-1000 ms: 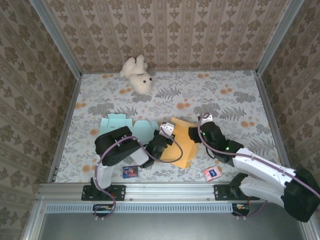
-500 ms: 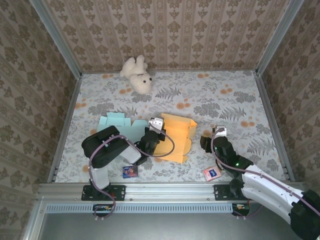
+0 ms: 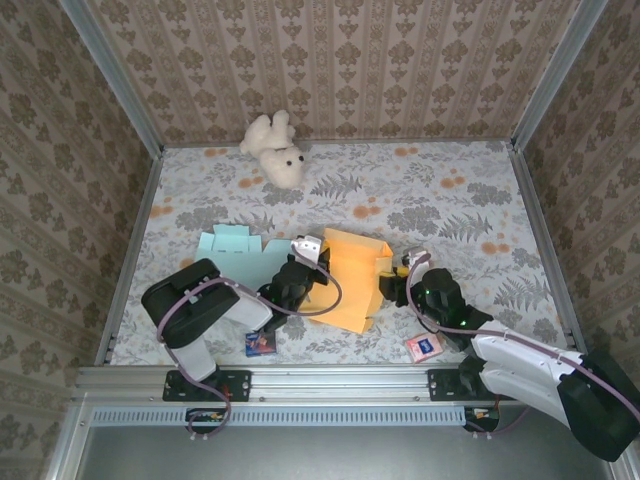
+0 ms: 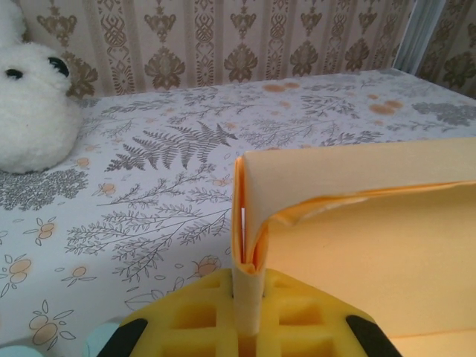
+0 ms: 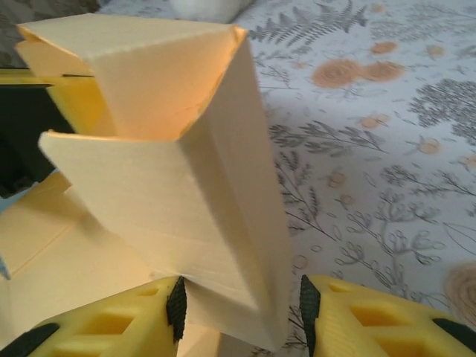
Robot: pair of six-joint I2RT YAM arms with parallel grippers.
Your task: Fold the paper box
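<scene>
Yellow fingers (image 4: 186, 323) pinching orange paper box (image 4: 364, 230) at its folded edge — upright, white plush toy (image 4: 33, 111) far left

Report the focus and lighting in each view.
Top external: even diffuse light, no glare, sharp throughout. Left wrist: paper box crisp at its folded edge, teddy bear slightly soft. Right wrist: paper box very close and a little soft, tablecloth behind it blurred.

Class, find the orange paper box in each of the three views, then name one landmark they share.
Top external: orange paper box at the table's centre.
Left wrist: box in the right half.
Right wrist: box centre-left, standing tall.
Shared landmark: fern-print table cover.
</scene>
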